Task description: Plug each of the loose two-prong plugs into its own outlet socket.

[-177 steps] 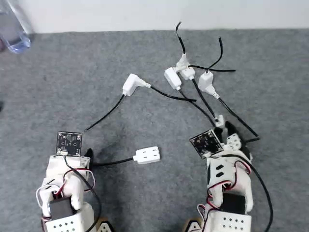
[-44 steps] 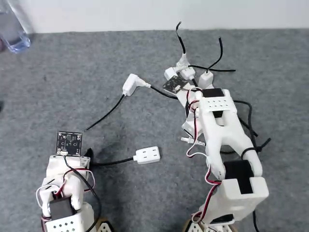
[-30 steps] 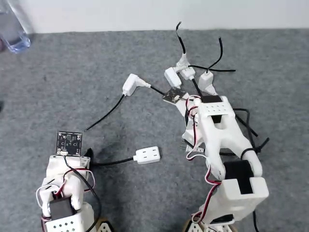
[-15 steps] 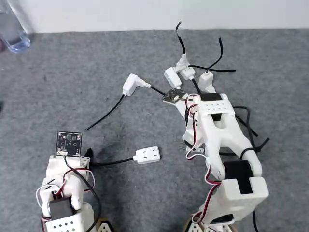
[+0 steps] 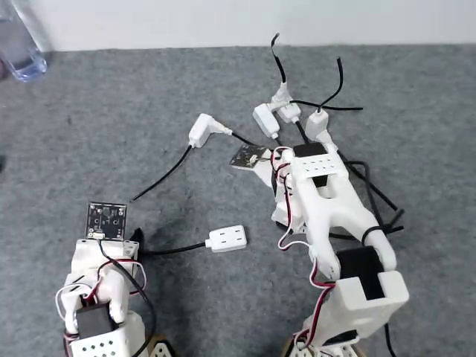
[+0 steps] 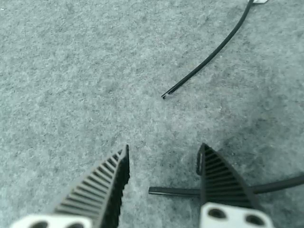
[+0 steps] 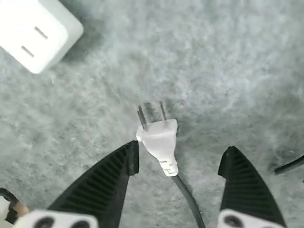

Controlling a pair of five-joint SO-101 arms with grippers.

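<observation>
"While the right arm [image 5: 327, 201] lies stretched out over the grey table [image 5: 111, 97], how does its tool stand?"

"The right tool [image 7: 182, 145] is wide apart and grips nothing. A white two-prong plug [image 7: 159, 137] lies flat on the table between its fingers [image 7: 102, 183], much closer to one than the other. I cannot tell whether it touches that one. The prongs point away from the tool, toward a white socket block [image 7: 35, 35] with two slots, which lies well apart from the plug."

"And the left side?"

"The left arm [image 5: 100, 290] sits folded at the table's 7 o'clock. The left tool [image 6: 164, 146] is also spread wide, with nothing in it. A black cord [image 6: 175, 191] lies on the table below it and runs under one finger. A second cord's end [image 6: 164, 96] lies farther out."

"Where are the other pieces?"

"From above, an outlet socket [image 5: 226, 238] on a black cord lies near the table's middle. An angled plug [image 5: 201, 130] is at its 11 o'clock, well apart. A bunch of white plugs [image 5: 318, 125] sits at its 1 o'clock, just past the right arm's wrist."
</observation>
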